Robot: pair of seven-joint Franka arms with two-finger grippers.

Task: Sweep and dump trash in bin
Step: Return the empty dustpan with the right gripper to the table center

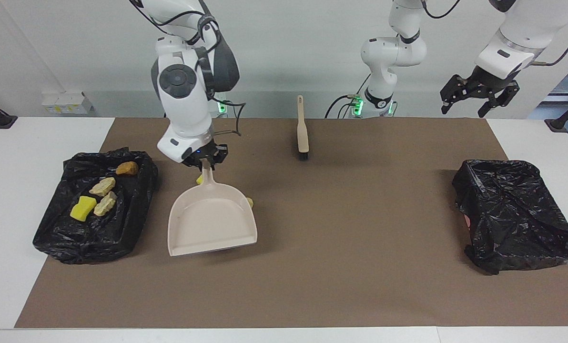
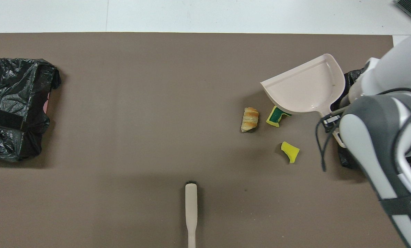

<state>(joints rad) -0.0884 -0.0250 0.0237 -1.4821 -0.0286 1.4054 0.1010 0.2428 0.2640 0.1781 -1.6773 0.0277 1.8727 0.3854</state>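
My right gripper (image 1: 207, 164) is shut on the handle of the beige dustpan (image 1: 212, 224), which hangs empty above the mat, its mouth turned away from the robots. Three loose pieces of trash lie on the mat by it: an orange-striped roll (image 2: 250, 119), a green-and-yellow sponge bit (image 2: 278, 116) at the pan's lip, and a yellow sponge bit (image 2: 290, 151). The black-lined bin (image 1: 65, 238) at the right arm's end holds a yellow sponge (image 1: 83, 208), tan chunks (image 1: 103, 186) and a brown chunk (image 1: 127, 167). My left gripper (image 1: 479, 93) waits open, high over the left arm's end.
The beige brush (image 1: 302, 131) lies near the robots at the middle of the brown mat (image 1: 341, 267), handle toward them. A second black-lined bin (image 1: 517, 214) stands at the left arm's end. My right arm hides most of the first bin in the overhead view.
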